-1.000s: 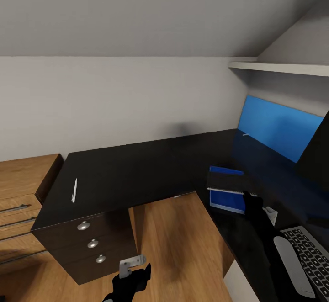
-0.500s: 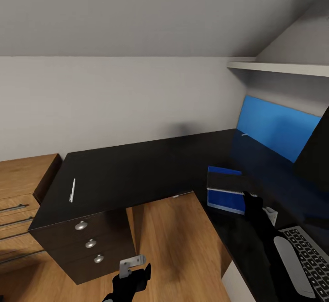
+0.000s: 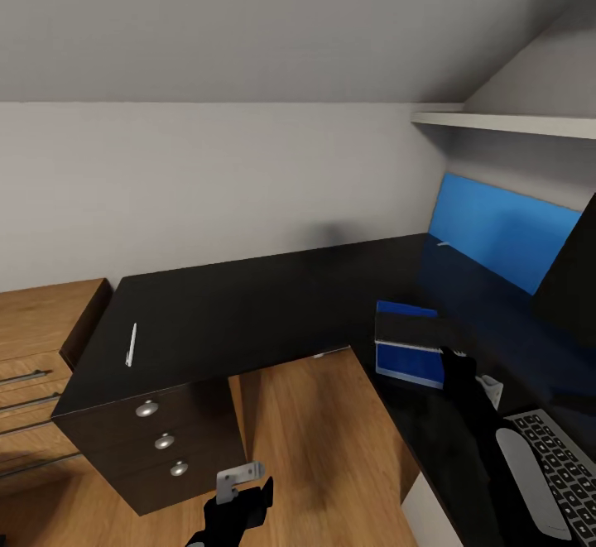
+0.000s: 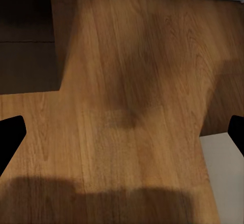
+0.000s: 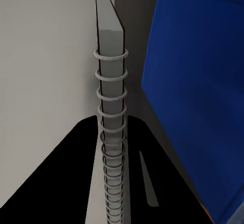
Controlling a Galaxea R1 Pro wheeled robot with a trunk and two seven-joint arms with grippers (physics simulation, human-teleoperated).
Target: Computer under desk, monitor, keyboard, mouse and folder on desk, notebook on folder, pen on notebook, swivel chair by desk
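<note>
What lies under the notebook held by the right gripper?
The blue folder lies on the desk beneath the notebook, held edge-on by the right gripper. The notebook hides the folder's middle; whether they touch is unclear.

Right arm reaches forward, right gripper (image 3: 454,358) clamped on the spiral spine of the notebook (image 3: 411,332), holding it level. Left gripper (image 3: 236,489) hangs low, its fingers (image 4: 9,137) spread wide, nothing between them.
</note>
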